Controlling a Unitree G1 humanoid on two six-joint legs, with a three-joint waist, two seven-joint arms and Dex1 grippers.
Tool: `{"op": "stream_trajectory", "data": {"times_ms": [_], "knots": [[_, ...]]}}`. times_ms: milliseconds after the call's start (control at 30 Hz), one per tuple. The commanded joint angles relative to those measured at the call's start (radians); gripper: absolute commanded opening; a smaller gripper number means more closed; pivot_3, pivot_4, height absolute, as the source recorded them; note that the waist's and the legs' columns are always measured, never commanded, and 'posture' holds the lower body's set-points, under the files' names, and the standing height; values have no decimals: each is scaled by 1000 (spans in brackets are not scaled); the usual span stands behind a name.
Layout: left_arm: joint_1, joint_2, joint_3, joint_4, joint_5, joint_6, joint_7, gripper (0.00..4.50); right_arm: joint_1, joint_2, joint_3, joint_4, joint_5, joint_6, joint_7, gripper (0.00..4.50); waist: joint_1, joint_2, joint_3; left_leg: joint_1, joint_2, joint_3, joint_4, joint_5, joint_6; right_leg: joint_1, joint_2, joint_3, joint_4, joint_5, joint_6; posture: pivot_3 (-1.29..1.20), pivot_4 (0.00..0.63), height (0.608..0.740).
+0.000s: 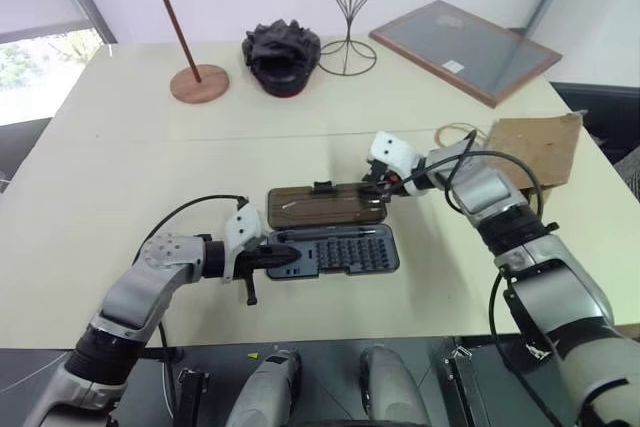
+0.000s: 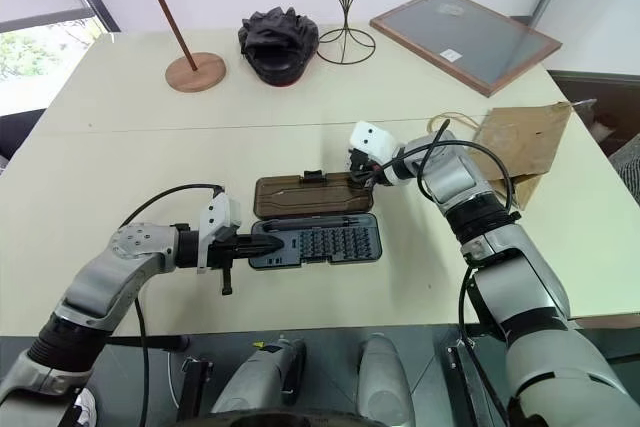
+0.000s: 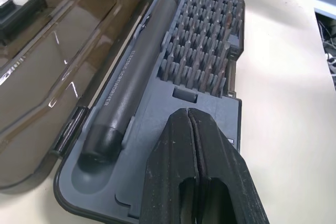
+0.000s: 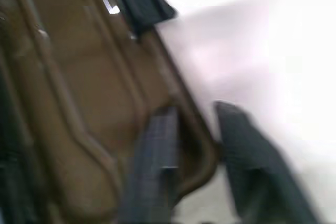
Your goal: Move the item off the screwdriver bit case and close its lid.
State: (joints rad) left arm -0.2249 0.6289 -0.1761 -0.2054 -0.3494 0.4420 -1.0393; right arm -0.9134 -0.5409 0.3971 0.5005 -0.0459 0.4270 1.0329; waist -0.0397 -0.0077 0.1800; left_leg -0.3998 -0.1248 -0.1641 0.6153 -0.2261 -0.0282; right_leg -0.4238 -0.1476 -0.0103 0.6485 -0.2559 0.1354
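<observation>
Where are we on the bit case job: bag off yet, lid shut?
Done: the paper bag lies off the case, on the table to the right. In hand: the left gripper, shut, presses on the case base; the right gripper has its fingers straddling the latch-side edge of the lid. Left: the lid lies flat open and must be swung over and latched.

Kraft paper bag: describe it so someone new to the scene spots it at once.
Start at the cream table and go to its right edge, past the open bit case in the middle. The kraft paper bag lies flat there, in front of the wood-framed grey panel. It is the only tan paper thing, with thin loop handles.
</observation>
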Motion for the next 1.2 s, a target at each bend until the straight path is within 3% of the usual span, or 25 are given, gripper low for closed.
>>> {"op": "stream_trajectory", "data": {"times_ms": [33, 467, 700, 933, 1200], "knots": [[-8, -4, 4, 1, 7, -27, 2, 0, 26, 11, 3, -31, -13, 9, 16, 18, -5, -2, -1, 0, 0, 0, 0, 0, 0, 0, 0, 0, 0, 0, 0, 0, 150, 740], [-33, -28, 20, -2, 6, -23, 26, 0, 77, -8, 12, -142, -114, -110, -7, 18, -4, -2, -1, 2, 2, 0, 0, 0, 0, 0, 3, 2, 0, 1, -1, 0, 150, 740], [-219, -68, 145, 17, -116, 90, 89, 0, 85, -53, -18, -223, -202, -369, -124, 18, -2, -2, -1, 1, 2, 0, 1, 0, -1, 0, 3, 2, 0, 1, -1, 0, 150, 740], [-377, -77, 283, 162, -154, 120, 188, 0, 159, -83, -73, -378, -229, -453, -205, 18, -1, -3, 0, 0, 2, 0, 1, 3, -5, 0, 3, 2, 0, 1, -1, 0, 150, 740], [-436, -42, 368, 414, -105, 34, 249, 0, 238, -83, -105, -539, -251, -419, -245, 18, -1, -3, 0, 0, 2, 0, 2, 3, -5, 0, 4, 2, 0, 1, 0, 0, 150, 740]]}}
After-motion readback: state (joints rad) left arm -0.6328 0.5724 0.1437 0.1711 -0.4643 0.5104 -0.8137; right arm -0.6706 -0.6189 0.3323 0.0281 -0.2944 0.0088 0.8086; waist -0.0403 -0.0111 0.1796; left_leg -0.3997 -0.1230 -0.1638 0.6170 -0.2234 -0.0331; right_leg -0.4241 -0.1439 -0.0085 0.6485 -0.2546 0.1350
